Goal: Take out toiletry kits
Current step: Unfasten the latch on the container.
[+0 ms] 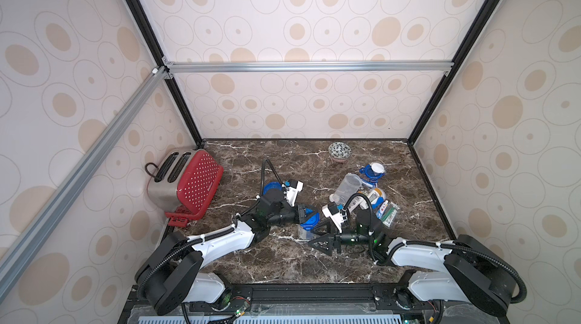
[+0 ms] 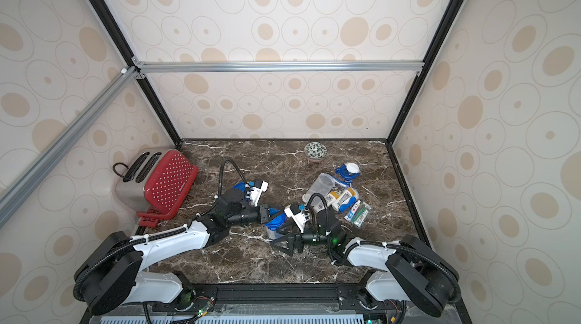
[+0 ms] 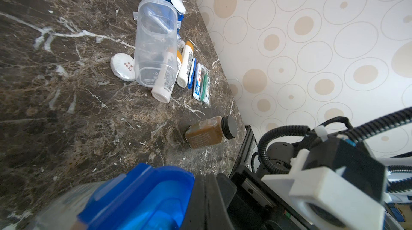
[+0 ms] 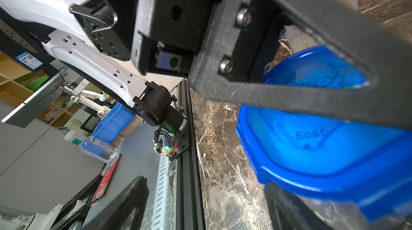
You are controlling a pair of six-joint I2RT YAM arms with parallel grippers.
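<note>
Left gripper [image 1: 304, 212] is closed tight on the top edge of a clear plastic jar with a blue clip lid [image 1: 305, 230], which stands upright near the front middle of the dark marble worktop [image 1: 283, 262]. The right gripper [image 1: 319, 237] faces the same jar from the other side with its jaws apart, and in the right wrist view the blue lid [image 4: 312, 146] lies beyond the right-hand one of its two black fingers [image 4: 289, 98], with nothing between them. One toiletry kit is already out: two small white bottles with gold caps [image 3: 185, 66], a mini toothpaste tube [image 3: 197, 81], a wrapped green toothbrush [image 3: 205, 86] and a round white soap packet [image 3: 122, 67] lie beside an empty clear jar on its side [image 3: 153, 43]. The other kit seems to be inside the closed jar, because the word Soap shows through its lid. I judge that the step in hand is to unclip this lid. To do it well, the left arm should hold the jar firm and upright. The right gripper should take one side clip only and lift it outward, do the same with the opposite clip, and pull the lid straight up so that nothing spills.
</note>
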